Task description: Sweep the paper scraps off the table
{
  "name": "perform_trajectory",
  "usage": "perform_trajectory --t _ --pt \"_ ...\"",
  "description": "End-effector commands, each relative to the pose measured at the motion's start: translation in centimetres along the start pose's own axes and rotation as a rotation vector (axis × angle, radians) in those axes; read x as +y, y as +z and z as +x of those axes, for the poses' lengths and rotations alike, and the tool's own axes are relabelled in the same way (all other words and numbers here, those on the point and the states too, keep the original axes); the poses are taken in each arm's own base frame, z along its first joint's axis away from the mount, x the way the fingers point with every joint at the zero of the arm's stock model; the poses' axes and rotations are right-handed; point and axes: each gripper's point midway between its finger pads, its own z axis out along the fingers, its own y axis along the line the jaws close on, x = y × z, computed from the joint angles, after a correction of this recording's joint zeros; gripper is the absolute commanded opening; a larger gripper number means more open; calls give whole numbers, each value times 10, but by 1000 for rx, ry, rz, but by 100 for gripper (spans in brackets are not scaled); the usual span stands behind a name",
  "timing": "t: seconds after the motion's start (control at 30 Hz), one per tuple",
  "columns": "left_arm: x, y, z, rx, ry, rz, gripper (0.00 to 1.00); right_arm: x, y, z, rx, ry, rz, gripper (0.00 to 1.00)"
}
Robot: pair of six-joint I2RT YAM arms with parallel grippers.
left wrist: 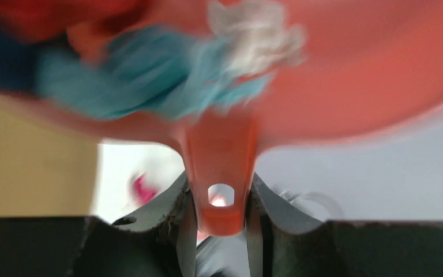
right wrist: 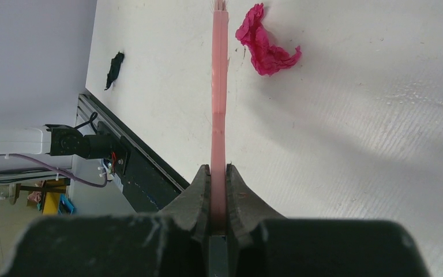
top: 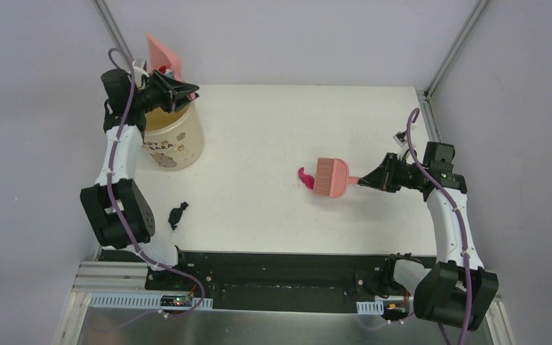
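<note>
Reporting from the remote station: my left end effector [top: 183,90] is clamped on the handle of the pink dustpan [top: 161,52]. The pan stands tipped up beyond the fingers, and the beige bucket [top: 178,140] sits under the end effector. That wrist view is blurred, yet a teal scrap [left wrist: 144,75] and a white scrap [left wrist: 254,34] show in the pan just ahead of the fingers. My right end effector [top: 368,180] is closed narrow on the handle of the pink brush [top: 330,177], which reaches straight out ahead of it. I cannot tell whether the bristles touch the worktop [top: 273,122]. A magenta scrap [top: 305,177] lies on the worktop just past the bristles. A dark scrap [top: 178,215] lies on the worktop, well apart from both end effectors.
</note>
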Motion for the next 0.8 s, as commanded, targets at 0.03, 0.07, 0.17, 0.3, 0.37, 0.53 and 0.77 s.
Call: perform_trajectory --t 0.03,0.07,0.17,0.3,0.37,0.53,0.77 --pt "-70 -25 -40 -77 -220 619 0 3 -1 -6 -22 -51 -31 0" --pt "-72 -28 -42 -91 -258 688 0 4 -1 -6 -22 -52 -31 0" --pt "-66 -35 -43 -134 -330 758 0 4 -2 -6 -21 -54 -31 0" --pt "-64 -36 -36 -141 -304 723 0 4 -1 -6 -18 -52 -37 0" --pt "-64 -35 -33 -135 -291 712 0 3 -1 -7 -15 -47 -38 0" --pt "-70 -38 -30 -127 -263 712 0 3 -1 -6 -11 -49 -34 0" --pt "-97 -42 -4 -65 -55 582 0 2 -1 -6 -13 -51 -34 0"
